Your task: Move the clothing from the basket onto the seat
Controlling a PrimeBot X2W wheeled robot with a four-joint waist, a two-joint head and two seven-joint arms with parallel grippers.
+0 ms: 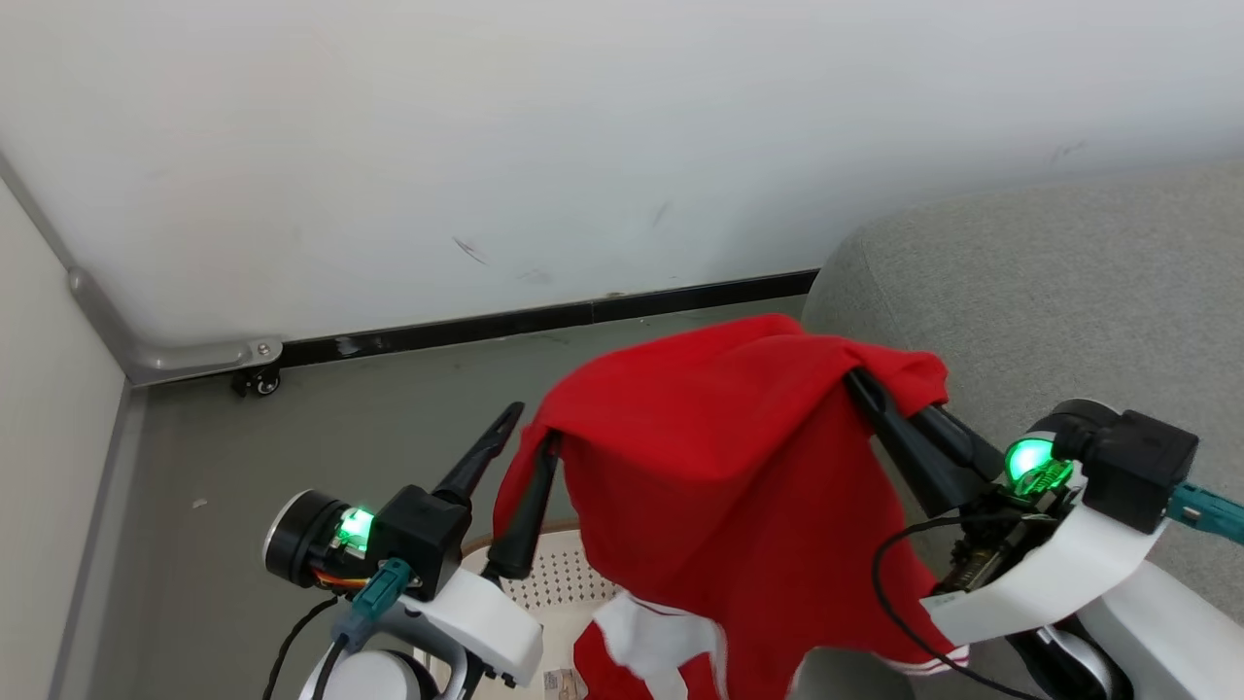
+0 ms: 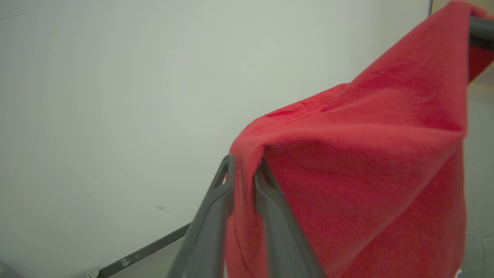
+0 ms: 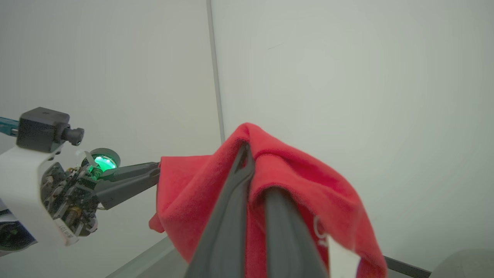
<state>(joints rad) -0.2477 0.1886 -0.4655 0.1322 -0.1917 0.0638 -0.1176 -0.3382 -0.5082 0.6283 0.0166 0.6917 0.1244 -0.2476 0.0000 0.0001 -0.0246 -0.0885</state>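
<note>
A pale wall (image 1: 622, 146) fills the background, with a black skirting strip (image 1: 544, 316) where it meets the grey floor (image 1: 321, 428). At the right stands the grey woven-fabric upholstered seat (image 1: 1050, 272), its rounded corner towards the wall.

In front of that corner the bright red soft fabric garment (image 1: 719, 457) hangs in the air, stretched like a tent between the two arms, not resting on the seat. Its cloth is matt and creased along the top fold. Low down it shows a broad white patch and thin white stripes at the hem, and the right wrist view shows small white print. Whether the red and white cloth at the bottom belongs to a second piece cannot be told.

Under it lies the cream-white perforated plastic basket (image 1: 554, 576), partly hidden.

The left gripper (image 1: 534, 426) has narrow jaws opening around the garment's left corner. The right gripper (image 1: 880, 397) has jaws closed on the right corner, the cloth draped over their tips.
</note>
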